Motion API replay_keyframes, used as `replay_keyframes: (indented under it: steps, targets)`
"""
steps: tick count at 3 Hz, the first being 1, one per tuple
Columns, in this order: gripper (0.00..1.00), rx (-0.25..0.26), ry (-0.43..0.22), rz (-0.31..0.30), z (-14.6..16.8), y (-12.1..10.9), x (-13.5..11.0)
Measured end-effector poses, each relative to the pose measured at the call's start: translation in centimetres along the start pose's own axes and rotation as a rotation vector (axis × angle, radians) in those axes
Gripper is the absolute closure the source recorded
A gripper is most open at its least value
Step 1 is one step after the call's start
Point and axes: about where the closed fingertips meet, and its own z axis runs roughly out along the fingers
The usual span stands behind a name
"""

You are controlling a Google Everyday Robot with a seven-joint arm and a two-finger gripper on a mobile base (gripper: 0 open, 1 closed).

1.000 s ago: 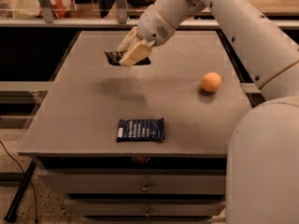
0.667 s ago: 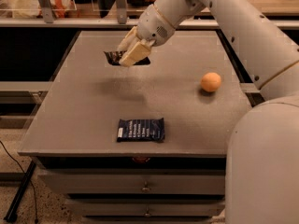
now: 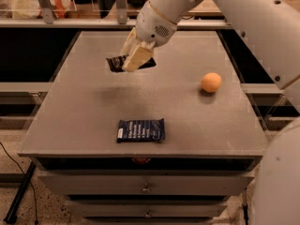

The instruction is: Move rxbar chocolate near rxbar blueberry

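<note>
The room is dim, with a rail and shelf behind holding a plastic bag [image 3: 56, 1], and a speckled floor below. The grey counter [image 3: 79, 121] fills most of the view, matte and flat, with drawers [image 3: 145, 186] under its front edge. The robot's white arm [image 3: 243, 13] reaches in from the right and across the far half.

Its claw [image 3: 125, 62] hangs over the far left-centre of the counter, closed on the rxbar chocolate [image 3: 114, 63], whose black wrapper sticks out on both sides of the fingers. A soft shadow on the surface nearer the camera suggests the bar is lifted clear, likely so it can be carried without dragging.

The rxbar blueberry [image 3: 140, 130] lies flat near the front edge, well apart from the held bar, so the carry is not yet done. An orange [image 3: 211, 82] sits off to the right, away from the likely path.
</note>
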Motion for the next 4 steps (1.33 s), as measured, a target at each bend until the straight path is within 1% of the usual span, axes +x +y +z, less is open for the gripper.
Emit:
replay_keyframes:
  steps: [1,2,3,4]
  targets:
    - [1.00,-0.037,0.030,0.012,1.3,3.4,0.2]
    - [1.00,-0.104,0.018,0.014,3.9,6.1,0.1]
    - [1.00,-0.171,-0.002,-0.007,6.3,7.9,-0.9]
    - [0.82,-0.207,-0.006,-0.022,7.5,8.7,-1.8]
